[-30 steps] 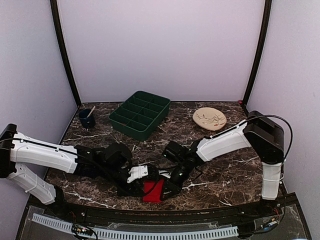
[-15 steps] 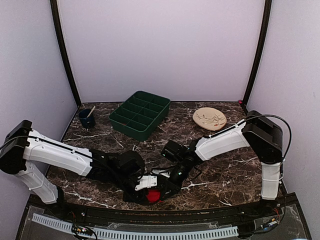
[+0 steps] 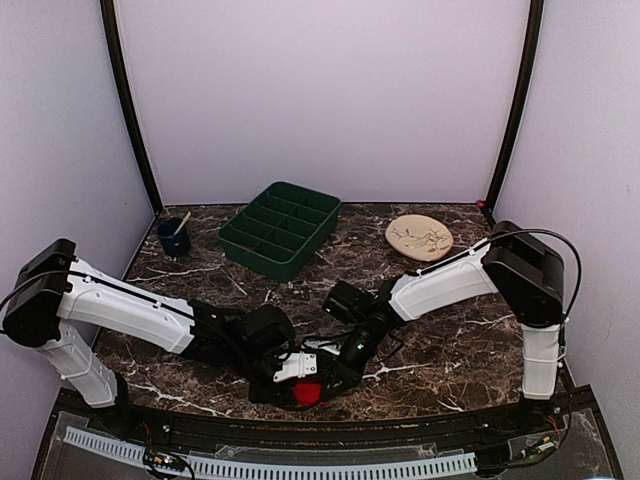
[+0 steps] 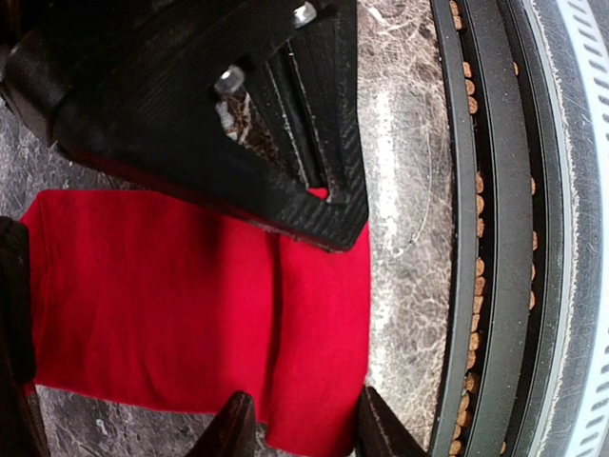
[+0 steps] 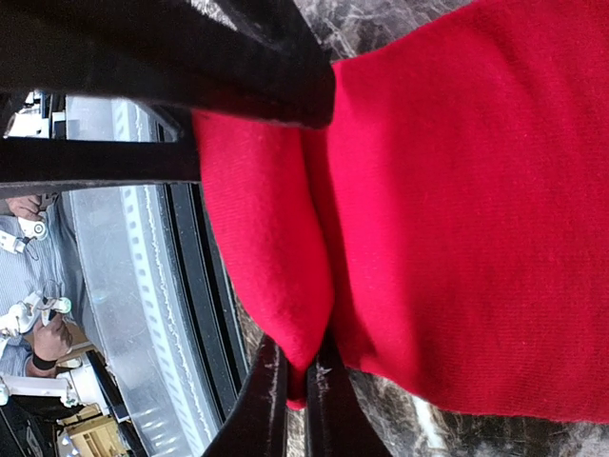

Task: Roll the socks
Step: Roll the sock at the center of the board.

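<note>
Just red socks (image 5: 457, 190) tight in the right hand (image 5: 297, 386).

The left gripper (image 3: 298, 378) is shifted rightward over the bright red soft fabric socks (image 3: 308, 392), which still lie mostly flat with one edge folded over.

White shells (image 3: 125, 302), black joints (image 3: 530, 275), black claws (image 4: 304, 433)
</note>
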`<state>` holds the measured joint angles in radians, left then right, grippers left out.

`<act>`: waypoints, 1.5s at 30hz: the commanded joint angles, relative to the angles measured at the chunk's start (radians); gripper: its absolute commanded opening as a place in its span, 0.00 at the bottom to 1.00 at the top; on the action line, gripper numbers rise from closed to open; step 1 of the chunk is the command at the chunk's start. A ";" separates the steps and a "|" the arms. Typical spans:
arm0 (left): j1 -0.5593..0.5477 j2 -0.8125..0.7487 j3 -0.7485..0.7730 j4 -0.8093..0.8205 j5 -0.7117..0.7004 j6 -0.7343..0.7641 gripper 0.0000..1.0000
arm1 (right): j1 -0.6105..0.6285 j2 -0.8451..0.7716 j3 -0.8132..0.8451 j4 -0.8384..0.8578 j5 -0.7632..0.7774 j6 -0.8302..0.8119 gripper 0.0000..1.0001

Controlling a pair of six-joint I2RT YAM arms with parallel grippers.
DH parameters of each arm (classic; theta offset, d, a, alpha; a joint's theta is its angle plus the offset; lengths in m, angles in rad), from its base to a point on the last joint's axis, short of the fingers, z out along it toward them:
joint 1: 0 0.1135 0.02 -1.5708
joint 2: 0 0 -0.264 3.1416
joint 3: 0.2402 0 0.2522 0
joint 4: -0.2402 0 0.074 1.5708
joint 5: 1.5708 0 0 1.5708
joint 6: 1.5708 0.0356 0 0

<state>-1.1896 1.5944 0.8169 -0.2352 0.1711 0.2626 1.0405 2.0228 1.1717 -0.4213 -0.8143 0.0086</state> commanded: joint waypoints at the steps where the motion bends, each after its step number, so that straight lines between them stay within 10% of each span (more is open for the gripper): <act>1: -0.007 0.008 0.022 -0.007 -0.001 0.015 0.36 | -0.005 0.024 0.014 -0.027 0.005 -0.010 0.05; 23: 0.001 0.054 0.036 -0.056 0.060 -0.010 0.08 | -0.024 0.011 -0.006 0.015 0.004 0.018 0.20; 45: 0.126 0.089 0.057 -0.104 0.251 -0.061 0.03 | -0.109 -0.084 -0.163 0.218 -0.040 0.145 0.28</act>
<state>-1.0817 1.6600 0.8524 -0.2661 0.3614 0.2016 0.9531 1.9694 1.0351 -0.2493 -0.8917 0.1165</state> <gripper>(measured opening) 0.070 0.279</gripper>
